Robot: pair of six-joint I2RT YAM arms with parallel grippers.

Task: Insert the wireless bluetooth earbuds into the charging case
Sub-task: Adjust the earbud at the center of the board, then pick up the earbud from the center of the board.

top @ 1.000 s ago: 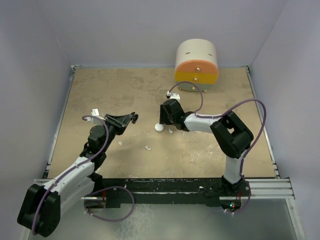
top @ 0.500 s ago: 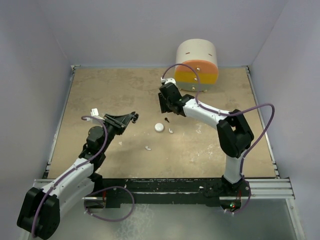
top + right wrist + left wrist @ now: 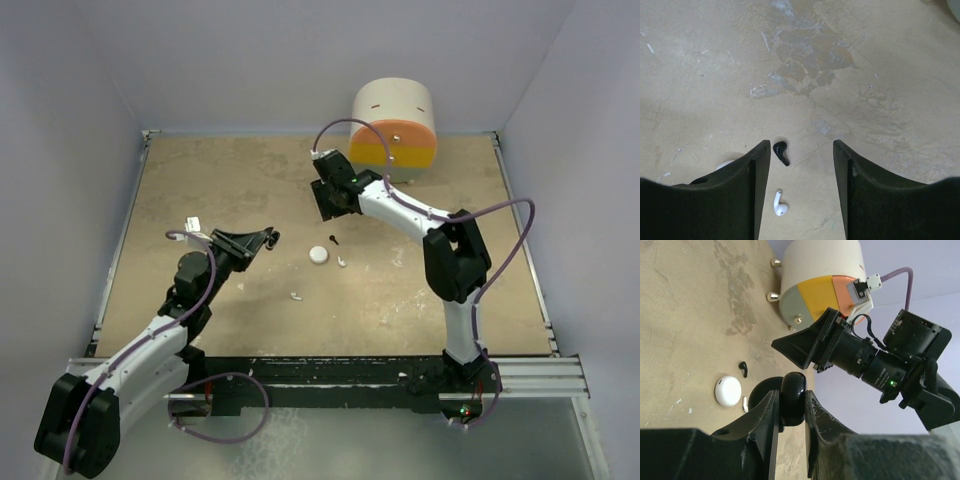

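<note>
My left gripper [image 3: 791, 396] [image 3: 265, 237] is shut on a glossy black charging case [image 3: 792, 397], held above the table at the left. A round white charging case [image 3: 318, 255] [image 3: 728, 391] lies mid-table. Beside it lie a black earbud [image 3: 333, 240] [image 3: 781, 152] [image 3: 743, 369] and a white earbud [image 3: 342, 262] [image 3: 779, 204] [image 3: 745, 402]. Another white earbud [image 3: 297, 296] lies nearer the front. My right gripper [image 3: 330, 207] [image 3: 801, 145] hovers open, just beyond the black earbud, with nothing between its fingers.
A large drum with a white body and an orange and yellow face [image 3: 393, 128] stands on small feet at the back, just behind the right gripper. Grey walls close in the tan table [image 3: 220, 190] on three sides.
My right arm has lifted and swung from beside the white case toward the back of the table, uncovering the black earbud. The left arm and its black case have stayed still.
</note>
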